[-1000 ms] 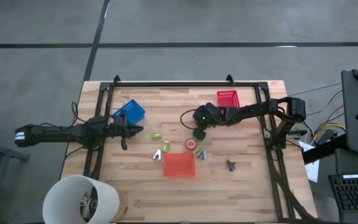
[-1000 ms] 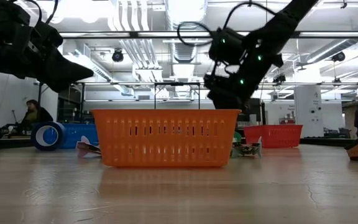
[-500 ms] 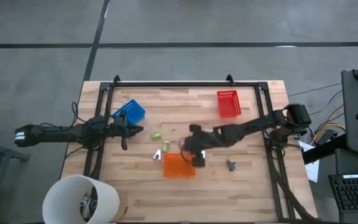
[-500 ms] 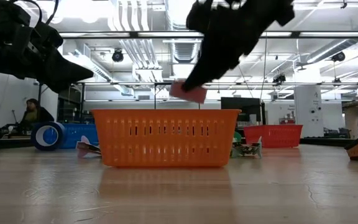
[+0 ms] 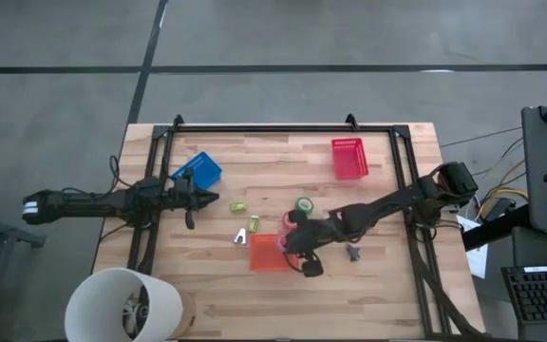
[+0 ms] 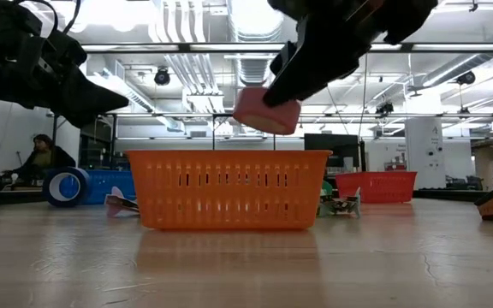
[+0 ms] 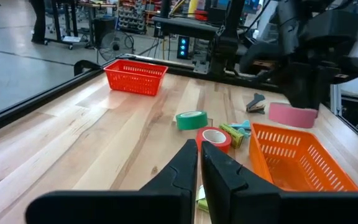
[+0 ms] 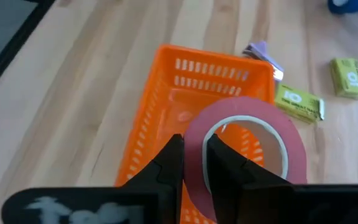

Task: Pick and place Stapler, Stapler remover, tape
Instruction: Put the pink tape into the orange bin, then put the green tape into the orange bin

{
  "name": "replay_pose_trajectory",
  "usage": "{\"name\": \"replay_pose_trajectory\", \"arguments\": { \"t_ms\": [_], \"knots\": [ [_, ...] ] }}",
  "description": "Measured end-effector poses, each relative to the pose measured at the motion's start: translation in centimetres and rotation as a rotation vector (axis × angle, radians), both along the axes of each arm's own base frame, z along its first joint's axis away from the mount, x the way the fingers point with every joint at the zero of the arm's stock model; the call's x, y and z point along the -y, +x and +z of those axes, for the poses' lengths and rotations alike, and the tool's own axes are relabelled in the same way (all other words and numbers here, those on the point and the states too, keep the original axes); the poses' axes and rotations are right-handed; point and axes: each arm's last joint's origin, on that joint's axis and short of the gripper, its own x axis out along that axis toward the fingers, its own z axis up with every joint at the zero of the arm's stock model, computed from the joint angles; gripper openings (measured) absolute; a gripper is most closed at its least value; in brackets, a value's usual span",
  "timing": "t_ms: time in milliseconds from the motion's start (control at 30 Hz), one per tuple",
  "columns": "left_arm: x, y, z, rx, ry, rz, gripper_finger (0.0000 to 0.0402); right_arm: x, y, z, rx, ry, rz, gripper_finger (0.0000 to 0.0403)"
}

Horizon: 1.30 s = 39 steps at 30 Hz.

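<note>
A pinkish-red tape roll [image 8: 247,155] hangs in my shut right gripper [image 8: 194,148] above the orange basket [image 6: 229,190]; in the high view that gripper [image 5: 297,249] is over the basket's right part [image 5: 266,255]. The green tape [image 5: 304,204] and the red tape [image 5: 291,220] lie flat on the table just beyond the basket. My left gripper [image 5: 209,199] is shut and empty, hovering at the table's left beside the blue basket [image 5: 198,171]. My right gripper pinches the wall of the pinkish-red roll [image 8: 196,163], one finger [image 8: 166,171] outside the ring and one finger [image 8: 225,171] in its hole. The roll is lifted clear and tilted [image 6: 266,111], above the orange basket's rim.
A red basket [image 5: 348,157] stands at the far right. Green staple boxes [image 5: 238,206] and a silvery remover [image 5: 240,237] lie left of the orange basket, a dark remover [image 5: 352,252] right of it. A white bucket [image 5: 126,304] stands off the near left corner.
My right arm has swung from the table's far middle toward the near edge, carrying the pinkish-red roll to a spot over the orange basket. The green tape, hidden under the arm before, now shows.
</note>
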Motion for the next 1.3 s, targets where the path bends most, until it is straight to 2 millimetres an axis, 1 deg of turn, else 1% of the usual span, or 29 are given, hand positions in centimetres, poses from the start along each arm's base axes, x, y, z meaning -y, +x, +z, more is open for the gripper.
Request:
{"name": "replay_pose_trajectory", "arguments": {
  "t_ms": [267, 467, 567, 600, 733, 833, 967, 1067, 1300],
  "knots": [
    [0.0, 0.0, 0.0, 0.000, 0.000, 0.000, 0.0025, -0.3, 0.1, -0.3, 0.061, 0.041, -0.011, 0.0048],
    [0.0, 0.0, 0.0, 0.000, 0.000, -0.001, 0.0024, -0.5, 0.5, -2.2, 0.005, 0.070, -0.018, 0.0049],
    [0.0, 0.0, 0.0, -0.003, 0.000, -0.001, 0.0026, -0.8, 0.7, -3.6, -0.037, 0.058, -0.012, 0.0049],
    [0.0, 0.0, 0.0, -0.003, 0.000, -0.001, 0.0026, -0.8, 0.9, -3.8, -0.042, 0.054, -0.011, 0.0050],
    [0.0, 0.0, 0.0, -0.003, 0.000, -0.001, 0.0023, -0.9, 1.4, -3.3, -0.012, 0.053, -0.005, 0.0050],
    [0.0, 0.0, 0.0, -0.003, 0.000, -0.001, 0.0024, -0.9, 1.4, -3.6, -0.028, 0.047, -0.005, 0.0050],
    [0.0, 0.0, -0.1, -0.008, -0.001, -0.001, 0.0025, -0.9, 1.5, -3.5, -0.022, 0.054, -0.011, 0.0051],
    [0.0, 0.0, -0.1, -0.008, -0.001, -0.001, 0.0023, -0.9, 1.5, -3.5, -0.023, 0.054, -0.012, 0.0065],
    [0.0, 0.0, -0.1, -0.008, -0.001, -0.001, 0.0026, -0.9, 1.5, -3.3, -0.020, 0.054, -0.010, 0.0130]
  ]
}}
